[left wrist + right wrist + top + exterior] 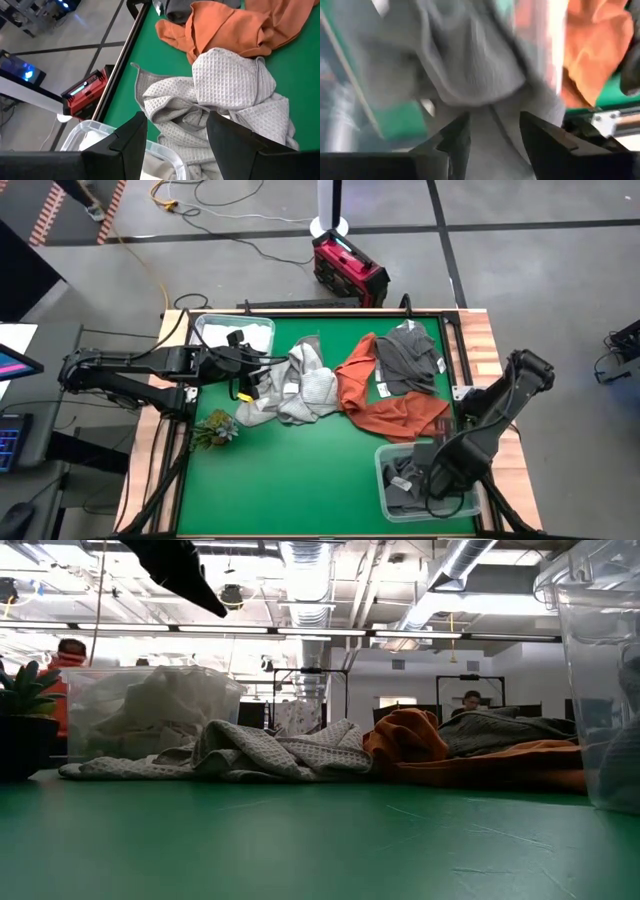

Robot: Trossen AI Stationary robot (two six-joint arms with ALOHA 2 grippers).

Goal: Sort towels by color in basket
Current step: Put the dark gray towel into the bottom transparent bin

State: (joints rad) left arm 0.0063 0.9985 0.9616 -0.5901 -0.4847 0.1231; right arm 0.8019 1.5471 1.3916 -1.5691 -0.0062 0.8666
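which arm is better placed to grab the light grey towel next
Left. Its open gripper hovers right over the light grey towel, by the left bin. The right gripper is across the table over its own bin.

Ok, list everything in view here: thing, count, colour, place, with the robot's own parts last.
light grey towels: heap, count unclear, table centre-left
rust orange towel: one, table centre-right
dark grey towel: one, lying partly on the orange one
grey towel: one, in the near-right bin
white towels: pile, in the far-left bin
clear bins: two, far-left and near-right corners
plant sprig: one, green, left edge
table: one, green top
red case: one, on the floor beyond the table
people: two, in the room behind
left gripper: open, above the light grey heap beside the far-left bin
right gripper: open, over the near-right bin
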